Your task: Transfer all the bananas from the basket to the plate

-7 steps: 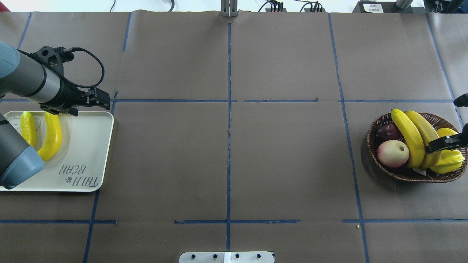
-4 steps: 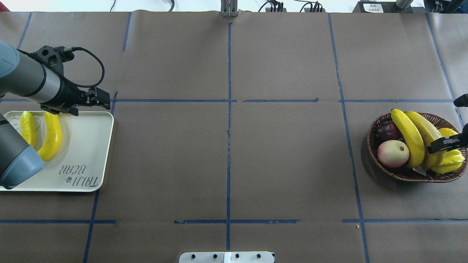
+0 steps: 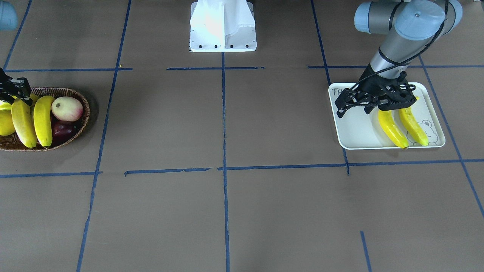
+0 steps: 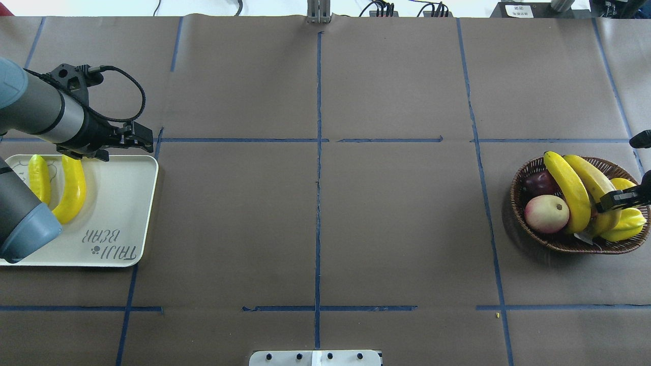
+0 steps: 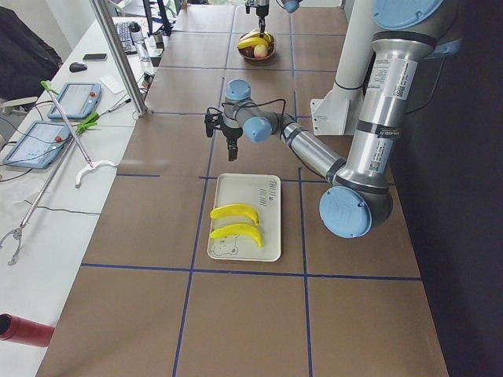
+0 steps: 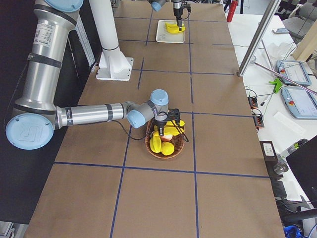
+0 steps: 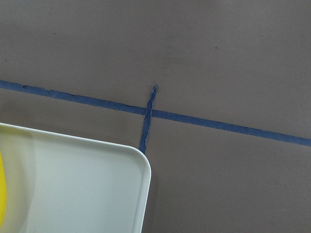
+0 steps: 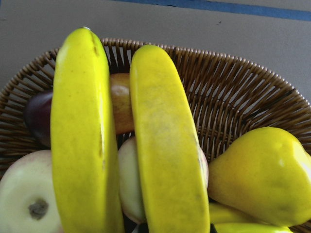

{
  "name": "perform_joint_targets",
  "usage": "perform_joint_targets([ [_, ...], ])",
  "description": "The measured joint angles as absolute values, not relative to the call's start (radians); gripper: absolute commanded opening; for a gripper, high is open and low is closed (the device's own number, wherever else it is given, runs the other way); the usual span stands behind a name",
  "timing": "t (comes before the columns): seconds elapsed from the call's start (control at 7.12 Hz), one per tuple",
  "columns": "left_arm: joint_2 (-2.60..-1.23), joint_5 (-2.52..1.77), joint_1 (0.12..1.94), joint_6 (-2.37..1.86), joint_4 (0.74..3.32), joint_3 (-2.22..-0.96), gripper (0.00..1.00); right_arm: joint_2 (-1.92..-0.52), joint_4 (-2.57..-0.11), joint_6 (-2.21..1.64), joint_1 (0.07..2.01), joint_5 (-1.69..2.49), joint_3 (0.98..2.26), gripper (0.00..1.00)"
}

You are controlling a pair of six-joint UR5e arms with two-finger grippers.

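Observation:
Two yellow bananas (image 4: 567, 188) (image 4: 590, 178) lie side by side across the brown wicker basket (image 4: 514, 195) at the right. They fill the right wrist view (image 8: 80, 136) (image 8: 165, 145). My right gripper (image 4: 608, 201) is low over the right-hand one and is closing on it. Two more bananas (image 4: 39, 178) (image 4: 74, 190) lie on the white plate (image 4: 122, 203) at the left. My left gripper (image 4: 145, 141) hovers over the plate's far right corner, open and empty. The front view shows it (image 3: 353, 109) beside the plate's bananas (image 3: 391, 128).
The basket also holds a pink-white peach (image 4: 546, 213), a dark red fruit (image 4: 539, 183) and a yellow pear (image 4: 623, 226). Blue tape lines cross the brown table. The robot base (image 3: 223, 26) stands at the near middle edge.
My right gripper has closed further over the basket and the right-hand banana has shifted a little with it. The left arm has hardly moved.

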State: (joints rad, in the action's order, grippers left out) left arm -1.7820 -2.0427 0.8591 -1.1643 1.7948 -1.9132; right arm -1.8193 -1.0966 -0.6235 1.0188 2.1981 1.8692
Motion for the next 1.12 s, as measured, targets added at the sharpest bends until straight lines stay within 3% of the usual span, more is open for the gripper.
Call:
perform_joint_targets([
  [0.28, -1.787, -2.043, 0.859, -1.164, 1.795, -1.913, 1.0, -1.838, -1.1, -0.577, 1.083, 2.233, 1.898, 0.01],
  [0.7, -1.797, -2.043, 0.859, -1.166, 1.793, -1.911, 1.0, -1.853, -1.118, -0.386, 1.334, 2.431, 1.923, 0.0],
  [1.12, -1.836, -2.042, 0.842, -1.196, 1.799, -1.884, 1.0, -1.585, -1.259, -0.595, 1.261, 2.472, 1.921, 0.01],
])
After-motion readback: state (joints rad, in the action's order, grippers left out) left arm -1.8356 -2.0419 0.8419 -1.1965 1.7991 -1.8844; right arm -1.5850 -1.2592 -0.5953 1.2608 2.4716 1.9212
